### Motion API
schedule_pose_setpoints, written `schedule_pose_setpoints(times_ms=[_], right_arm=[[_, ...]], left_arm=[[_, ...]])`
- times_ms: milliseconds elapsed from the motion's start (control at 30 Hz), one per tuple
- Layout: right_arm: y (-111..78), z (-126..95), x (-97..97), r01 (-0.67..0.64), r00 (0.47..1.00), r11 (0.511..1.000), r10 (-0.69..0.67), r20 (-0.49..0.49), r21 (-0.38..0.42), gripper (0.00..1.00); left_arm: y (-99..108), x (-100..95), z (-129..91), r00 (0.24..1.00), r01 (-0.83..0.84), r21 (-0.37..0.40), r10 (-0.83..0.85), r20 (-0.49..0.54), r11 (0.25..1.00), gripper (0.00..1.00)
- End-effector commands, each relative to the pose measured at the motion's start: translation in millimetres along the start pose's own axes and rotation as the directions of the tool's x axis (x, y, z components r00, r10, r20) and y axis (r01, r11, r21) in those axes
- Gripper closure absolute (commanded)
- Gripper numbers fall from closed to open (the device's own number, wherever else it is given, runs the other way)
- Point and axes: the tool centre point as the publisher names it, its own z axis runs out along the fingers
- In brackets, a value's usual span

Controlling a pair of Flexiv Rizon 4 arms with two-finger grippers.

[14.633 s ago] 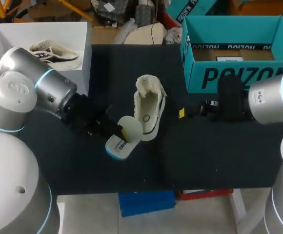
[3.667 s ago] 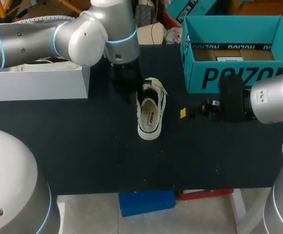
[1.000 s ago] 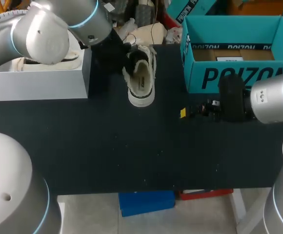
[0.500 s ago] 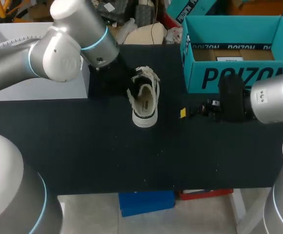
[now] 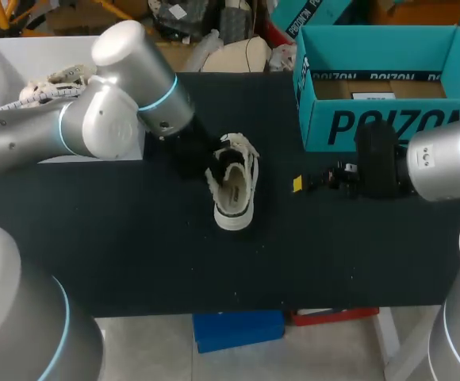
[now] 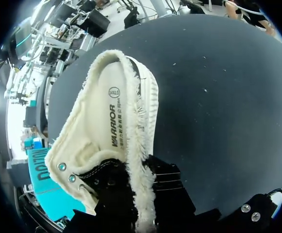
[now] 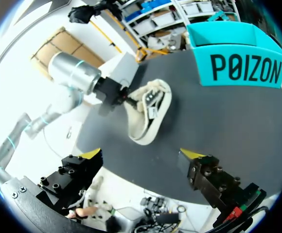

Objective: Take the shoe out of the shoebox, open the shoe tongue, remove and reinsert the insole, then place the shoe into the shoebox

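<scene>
Left pincer (image 5: pixel 216 168) clamps shoe (image 5: pixel 234 194) by its collar, well inside table (image 5: pixel 135 254) edges.

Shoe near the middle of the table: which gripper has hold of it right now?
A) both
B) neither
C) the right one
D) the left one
D: the left gripper is shut on the shoe at the front of its fleecy collar, while the right gripper stands open and apart from it, in front of the teal shoebox.
</scene>
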Motion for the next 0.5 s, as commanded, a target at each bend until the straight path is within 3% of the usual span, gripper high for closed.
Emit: schedule_pose_setpoints(times_ms=[33, 67, 200, 333, 500], right_arm=[[-0.1, 1.4, 1.3, -0.001, 1.000, 1.000, 0.001, 0.003, 0.000, 0.00], [-0.1, 1.4, 1.3, -0.001, 1.000, 1.000, 0.001, 0.003, 0.000, 0.00], [-0.1, 1.4, 1.3, -0.001, 1.000, 1.000, 0.001, 0.003, 0.000, 0.00], [-0.1, 1.4, 1.3, -0.001, 1.000, 1.000, 0.001, 0.003, 0.000, 0.00], [-0.1, 1.4, 1.3, -0.001, 1.000, 1.000, 0.001, 0.003, 0.000, 0.00]], left_arm=[[-0.5, -0.2, 6.7, 1.000, 0.001, 0.007, -0.001, -0.002, 1.000, 0.62], [-1.5, 0.4, 5.9, 1.000, 0.009, 0.021, -0.008, -0.002, 1.000, 0.00], [-8.6, 0.9, -5.7, 0.999, 0.040, 0.076, -0.039, -0.008, 0.996, 0.00], [-16.9, -8.2, -34.0, 0.995, 0.096, 0.143, -0.096, -0.008, 0.985, 0.00], [-25.8, -12.7, -76.5, 0.969, 0.246, 0.157, -0.238, -0.065, 0.957, 0.00]])
